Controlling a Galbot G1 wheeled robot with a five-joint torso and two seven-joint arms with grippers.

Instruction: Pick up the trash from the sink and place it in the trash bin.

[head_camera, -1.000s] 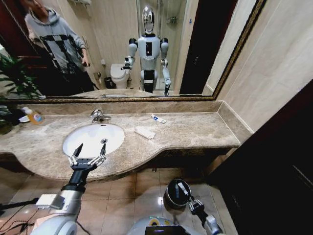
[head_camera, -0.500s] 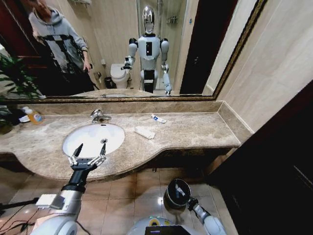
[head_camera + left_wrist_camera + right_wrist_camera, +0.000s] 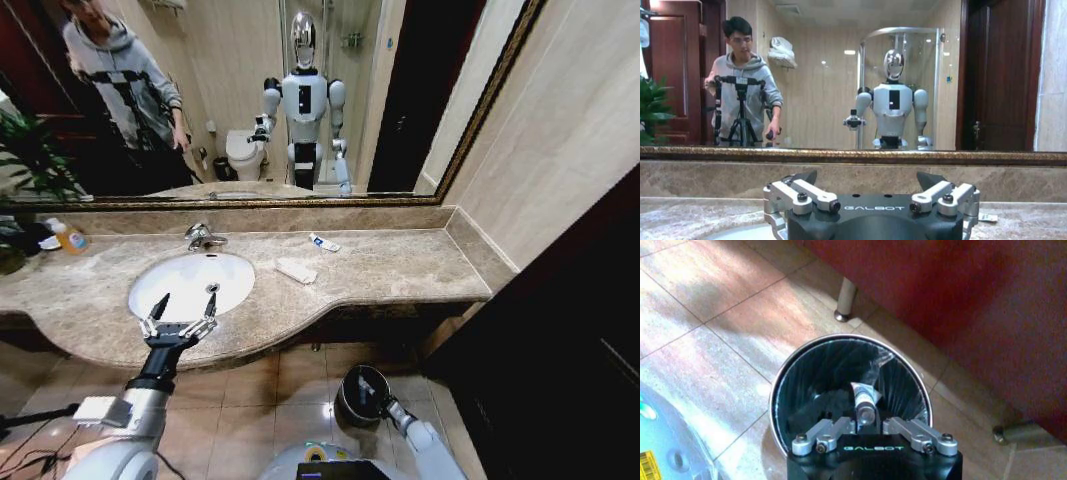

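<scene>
Hanging from my right gripper [image 3: 867,426], a small silvery tube [image 3: 865,401] sat pinched between the closed-in fingers, directly above the open mouth of the trash bin [image 3: 783,385]. Over the last second that arm had pulled in closer to the bin [image 3: 352,380] in the head view, so I judged this piece was about ready to drop. Two more pieces waited on the counter beside the sink [image 3: 150,285]: a flat white packet [image 3: 296,270] and a white-and-blue tube [image 3: 323,242]. My left gripper [image 3: 181,317] kept hovering at the basin's near rim, fingers spread and empty.
</scene>
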